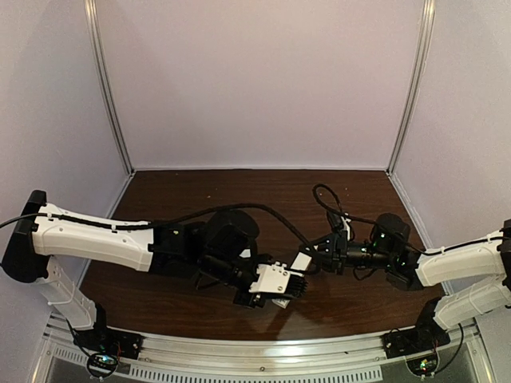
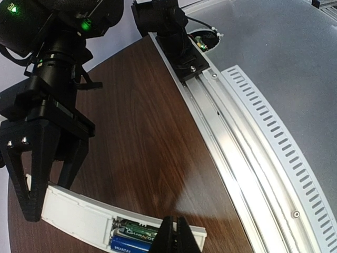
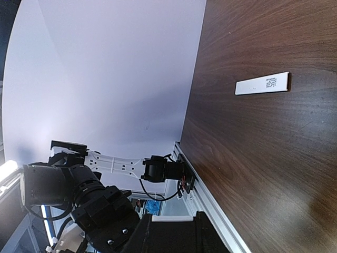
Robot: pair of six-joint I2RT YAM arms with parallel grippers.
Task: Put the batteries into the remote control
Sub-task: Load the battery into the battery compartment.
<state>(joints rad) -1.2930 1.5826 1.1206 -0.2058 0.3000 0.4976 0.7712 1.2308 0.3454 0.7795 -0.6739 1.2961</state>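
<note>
**Batteries in the recess, remote braced at one end**

Closest to you, the left gripper (image 2: 171, 236) has its fingertips pinched together with nothing visible between them. They sit right at the open recess, probably so the closed tip can act as a pusher on the batteries (image 2: 131, 237). Two of these lie side by side in the remote control (image 2: 79, 216), one green-wrapped and one blue. The remote sits low over the table (image 2: 147, 132) near its front edge, and you cannot tell whether it touches the wood. At the remote's far end, the right gripper (image 2: 48, 197) is clamped across the width, one finger on each side. That likely keeps the bar from sliding or tipping under a press. Well beyond, the white battery cover strip (image 3: 262, 83) lies flat on the table, parked clear of the work until you need it.
</note>
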